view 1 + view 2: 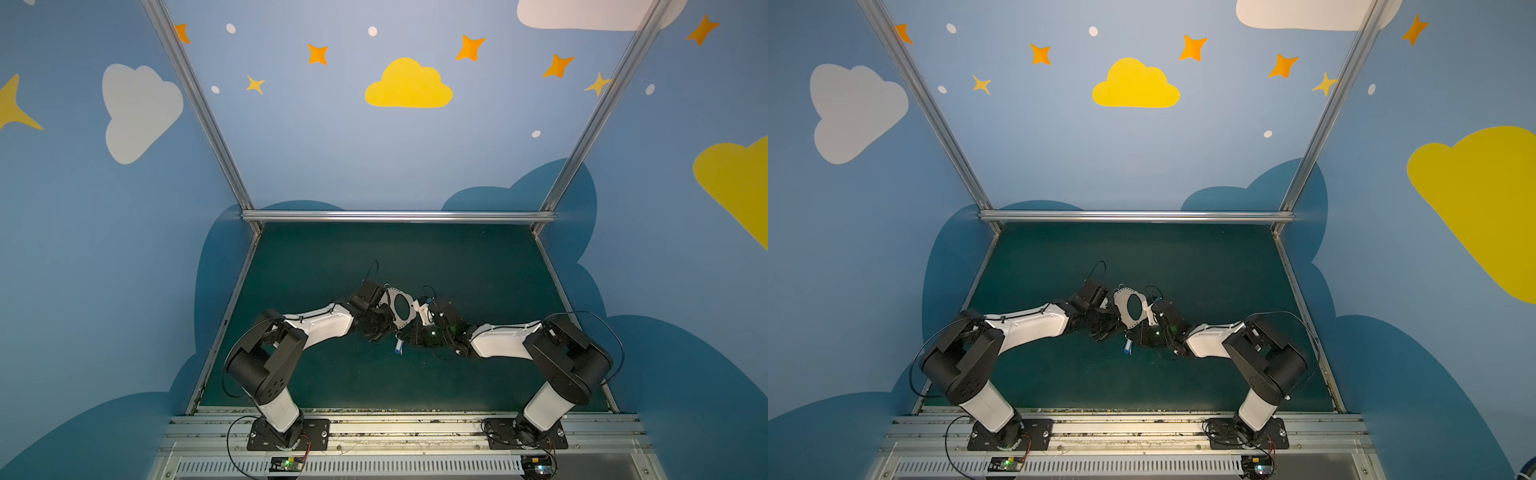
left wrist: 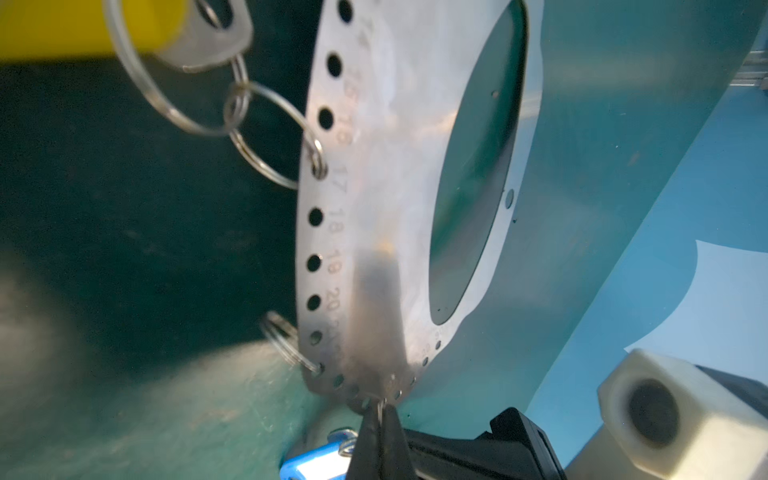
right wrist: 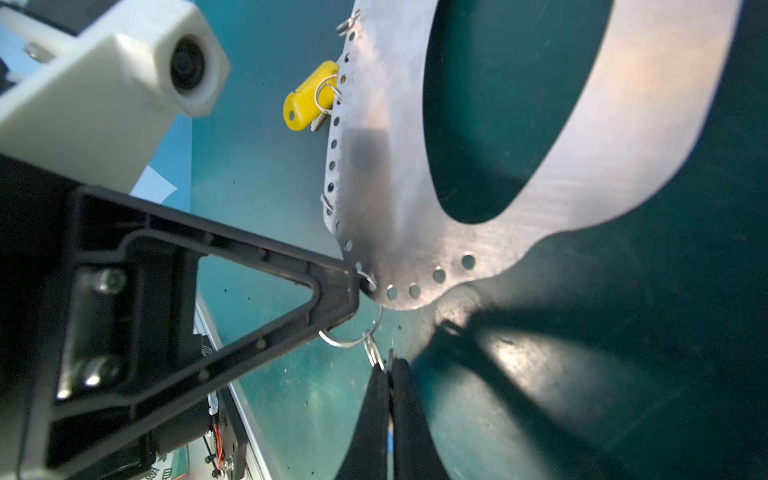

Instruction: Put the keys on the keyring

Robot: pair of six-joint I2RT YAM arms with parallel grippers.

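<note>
The keyring (image 1: 405, 323) (image 1: 1120, 305), a flat grey metal plate with a large oval hole, is held up on edge above the green mat between the two arms. My left gripper (image 2: 380, 413) (image 1: 392, 326) is shut on a wire split ring at the plate's (image 2: 374, 208) lower rim. My right gripper (image 3: 388, 365) (image 1: 409, 338) is shut on the silver key with the blue tag (image 2: 316, 461) (image 1: 399, 346), just below the plate (image 3: 374, 187). A small ring links that key to a larger ring (image 3: 349, 338) in a rim hole. The yellow-tagged key (image 3: 309, 97) (image 2: 208, 37) hangs by rings from another rim hole.
The green mat (image 1: 332, 374) is fenced by aluminium rails (image 1: 399, 216) and blue painted walls. The right wrist camera's white housing (image 2: 665, 415) sits close to the plate. The left wrist camera's white housing (image 3: 124, 83) also sits close to it. Both arm bases stand at the front edge.
</note>
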